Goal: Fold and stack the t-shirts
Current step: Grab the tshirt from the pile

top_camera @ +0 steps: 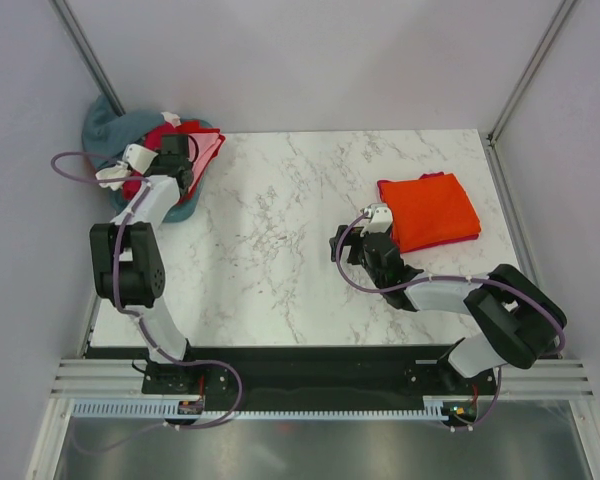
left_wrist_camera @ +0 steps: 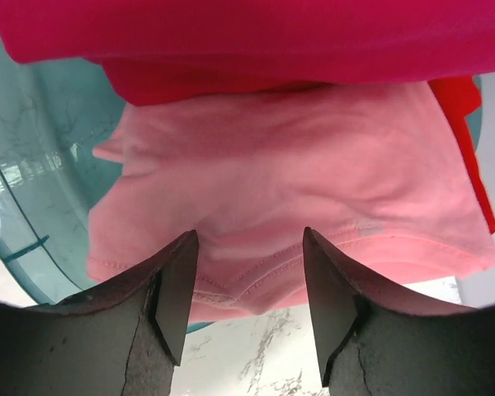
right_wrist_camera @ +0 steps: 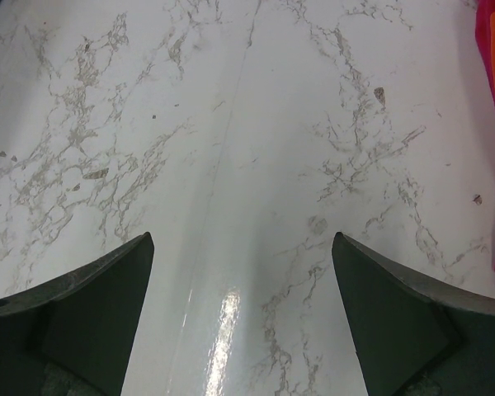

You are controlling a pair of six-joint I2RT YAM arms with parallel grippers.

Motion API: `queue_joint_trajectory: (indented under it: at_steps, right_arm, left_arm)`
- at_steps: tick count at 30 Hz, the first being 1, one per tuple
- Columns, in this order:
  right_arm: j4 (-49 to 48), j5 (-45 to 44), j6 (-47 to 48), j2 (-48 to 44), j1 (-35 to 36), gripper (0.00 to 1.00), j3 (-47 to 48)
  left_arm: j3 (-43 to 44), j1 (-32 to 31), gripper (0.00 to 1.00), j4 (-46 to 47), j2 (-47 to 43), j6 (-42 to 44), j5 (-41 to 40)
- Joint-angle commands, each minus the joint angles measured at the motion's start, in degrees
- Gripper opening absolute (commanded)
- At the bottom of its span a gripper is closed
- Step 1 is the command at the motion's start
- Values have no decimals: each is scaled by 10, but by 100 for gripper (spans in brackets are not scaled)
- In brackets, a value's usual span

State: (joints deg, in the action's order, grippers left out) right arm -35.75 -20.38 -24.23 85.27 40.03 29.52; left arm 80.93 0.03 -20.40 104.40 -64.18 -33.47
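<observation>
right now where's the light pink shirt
Left wrist view: the light pink shirt lies just ahead of the open left pincer, in the far-left pile, next to a magenta shirt.

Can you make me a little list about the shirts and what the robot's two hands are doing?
Folded stack: orange t-shirt on top, a magenta edge showing under it, on the right side of the table
Unfolded pile: red and pink cloth heaped in a teal-grey tub at the far left corner
Left gripper: open, at the pile, pointing at the light pink shirt
Right gripper: open, holding nothing, over bare marble beside the folded stack
</observation>
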Motion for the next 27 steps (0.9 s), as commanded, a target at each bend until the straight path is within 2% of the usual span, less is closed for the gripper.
queue_joint_trajectory:
  at_steps: [1,3,5,6,8,12,15,17,24,27]
  right_arm:
    - [-11,2,-4,2,2,98,11]
    - [-9,-1,-3,2,2,98,11]
    - [-9,0,-3,2,2,98,11]
    - [-10,-1,-3,1,2,98,11]
    - [-7,-4,-3,1,1,98,12]
    - [-6,-10,-7,-3,2,98,9]
    - [-6,-6,-7,0,2,98,11]
    - [-5,-6,-7,2,1,98,12]
    - [-6,-9,-7,0,2,98,12]
    - [-5,-7,-8,1,2,98,12]
  left_arm:
    - [17,-1,61,13,15,18,-1]
    - [29,15,58,13,28,36,9]
    - [27,16,47,12,30,42,14]
    - [17,16,25,13,27,35,14]
    - [6,21,4,12,24,30,23]
    - [0,19,2,15,-14,74,41]
    - [-15,-19,2,17,-64,93,-26]
    - [-24,-38,2,25,-116,102,-52]
    - [-53,-71,2,62,-272,137,-46]
    - [-94,-86,2,124,-371,164,-34]
